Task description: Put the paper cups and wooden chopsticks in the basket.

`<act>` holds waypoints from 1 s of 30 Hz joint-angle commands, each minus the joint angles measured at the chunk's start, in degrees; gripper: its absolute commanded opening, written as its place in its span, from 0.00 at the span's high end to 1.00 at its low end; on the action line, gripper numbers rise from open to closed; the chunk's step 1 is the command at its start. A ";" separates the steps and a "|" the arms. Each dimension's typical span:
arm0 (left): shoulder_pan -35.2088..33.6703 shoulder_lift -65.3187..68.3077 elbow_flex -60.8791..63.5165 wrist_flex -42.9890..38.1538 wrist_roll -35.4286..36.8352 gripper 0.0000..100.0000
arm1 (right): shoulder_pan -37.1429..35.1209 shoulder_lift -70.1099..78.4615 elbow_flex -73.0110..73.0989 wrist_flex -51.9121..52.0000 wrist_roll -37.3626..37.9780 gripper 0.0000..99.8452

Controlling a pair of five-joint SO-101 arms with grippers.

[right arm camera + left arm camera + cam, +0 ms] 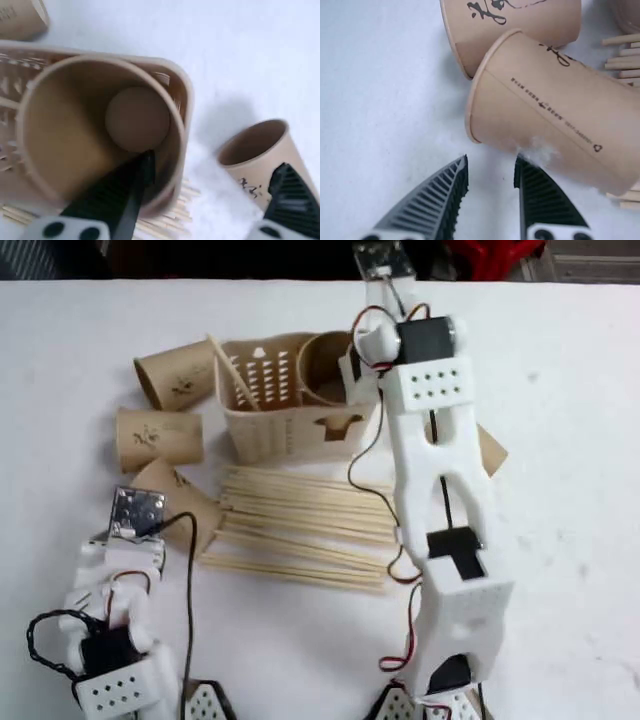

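White tabletop (560,440) holds chopsticks (300,530) beside the basket (270,430). Right pincer (216,161) is wide apart, one finger inside the basket's cup (60,130). Left pincer (491,159) is slightly apart, just beside a lying cup (555,100).

Tan paper cups (158,437) with dark ink marks, beige perforated basket (270,430), pale chopsticks (300,528)

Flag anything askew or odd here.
Several paper cups lie on their sides left of the basket. One chopstick leans slanted inside it. The cup nearest the left gripper shows a fuzzy white patch.
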 commanded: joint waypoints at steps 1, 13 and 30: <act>0.92 -0.31 -0.09 0.18 -0.53 0.83 | 0.31 -9.45 -0.88 -1.80 1.58 0.64; 0.92 -0.31 -0.09 0.18 -0.53 0.83 | 12.70 -13.23 -0.18 1.36 1.58 0.64; 0.92 -0.31 -0.09 0.18 -0.44 0.83 | 16.92 11.12 4.75 -4.35 4.22 0.64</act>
